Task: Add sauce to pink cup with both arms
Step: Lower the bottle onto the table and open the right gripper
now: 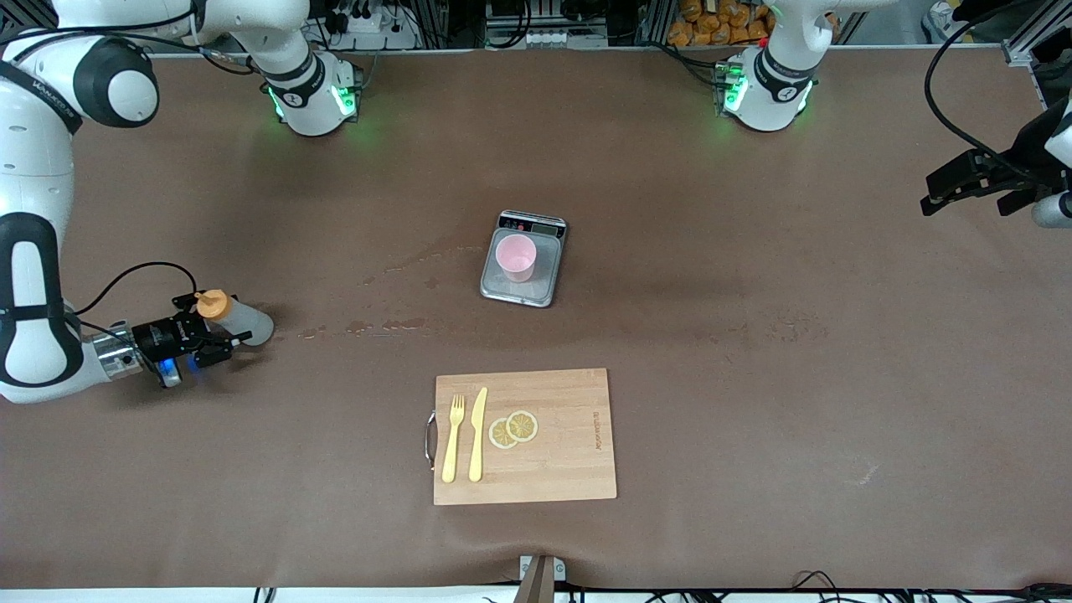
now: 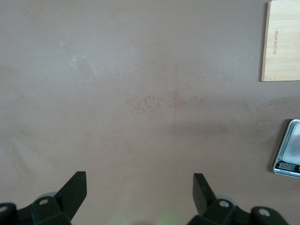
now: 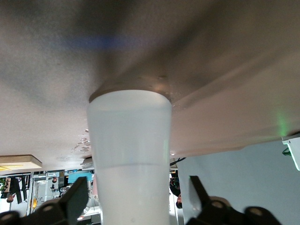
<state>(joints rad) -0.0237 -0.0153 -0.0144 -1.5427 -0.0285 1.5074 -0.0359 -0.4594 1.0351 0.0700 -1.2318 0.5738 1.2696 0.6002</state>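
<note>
Toward the right arm's end of the brown table, the white jointed right arm bends down low, its forearm lying nearly level with the surface. Its black two-finger right gripper sits around the small translucent greyish-white squeeze bottle with the orange cone-nozzle cap. The right wrist view shows the bottle standing between the fingers with a gap on each side, so the grip is released and the bottle rests on the table.

Near the table's middle, the small pale-pink plastic cup stands upright on a silver kitchen scale, well apart from the bottle. Nearer the front edge lies a wooden cutting board carrying a yellow plastic fork, a yellow plastic knife and two lemon slices.

At the left arm's end, the left gripper waits above the table's edge, its fingers spread wide and holding nothing.
</note>
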